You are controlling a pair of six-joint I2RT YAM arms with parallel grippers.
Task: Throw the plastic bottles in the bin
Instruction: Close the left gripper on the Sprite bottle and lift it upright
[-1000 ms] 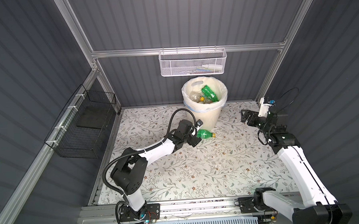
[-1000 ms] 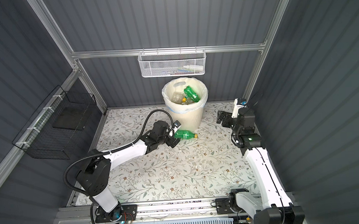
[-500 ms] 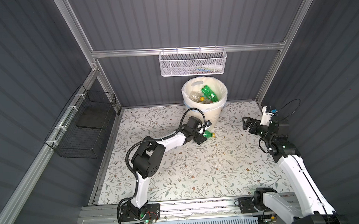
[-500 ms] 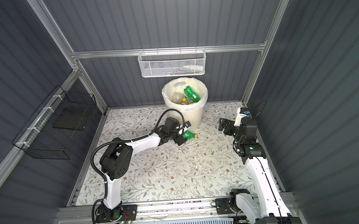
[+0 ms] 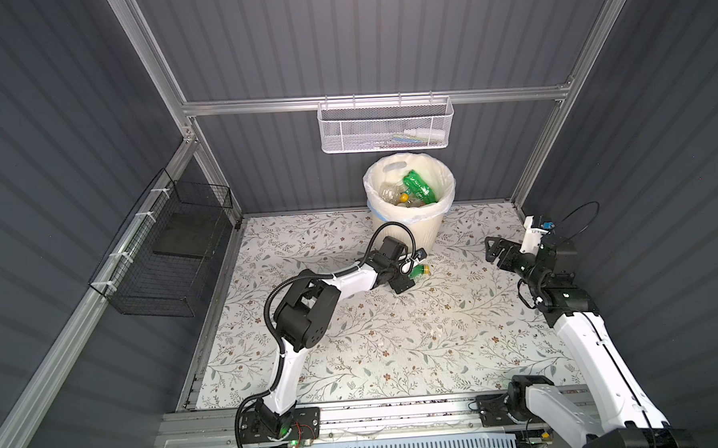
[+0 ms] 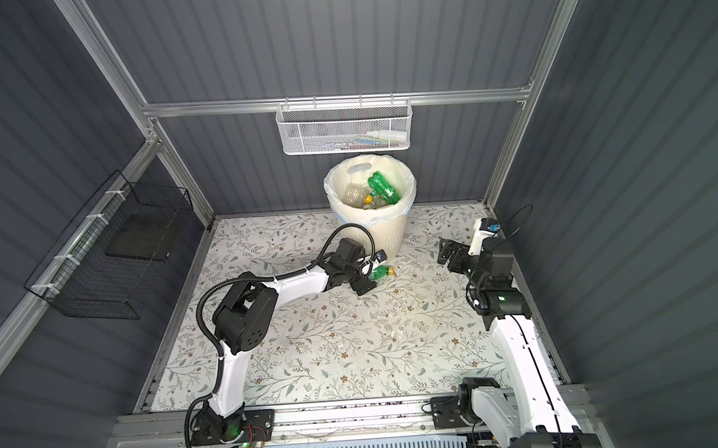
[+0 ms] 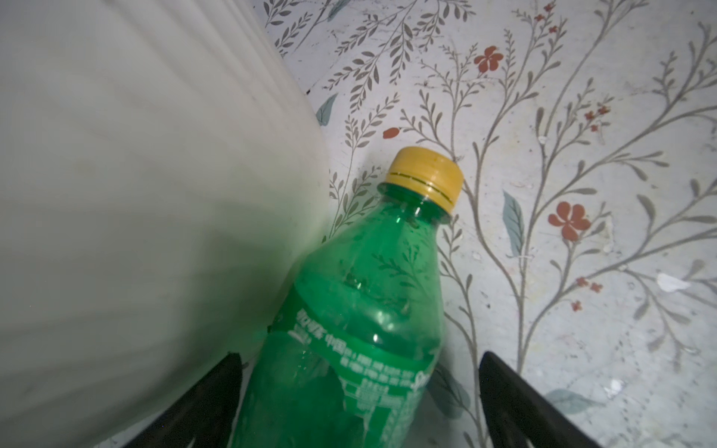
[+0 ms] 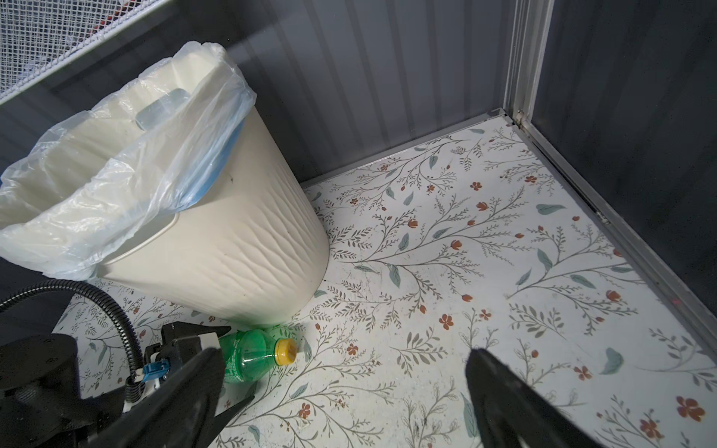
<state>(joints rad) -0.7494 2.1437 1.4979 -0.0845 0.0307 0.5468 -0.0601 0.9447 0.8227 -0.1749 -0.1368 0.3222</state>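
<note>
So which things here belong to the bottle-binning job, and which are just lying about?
Job: bin; bottles inside it; green bottle lying at its foot; left gripper, open, straddling that bottle.
Lying about: white mesh basket; black wire basket.

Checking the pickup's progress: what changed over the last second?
The left hand moved right along the green bottle lying at the bin's foot and now straddles it, open and not gripping. The right hand drew back slightly, open. The green bottle and bin stayed put.
</note>
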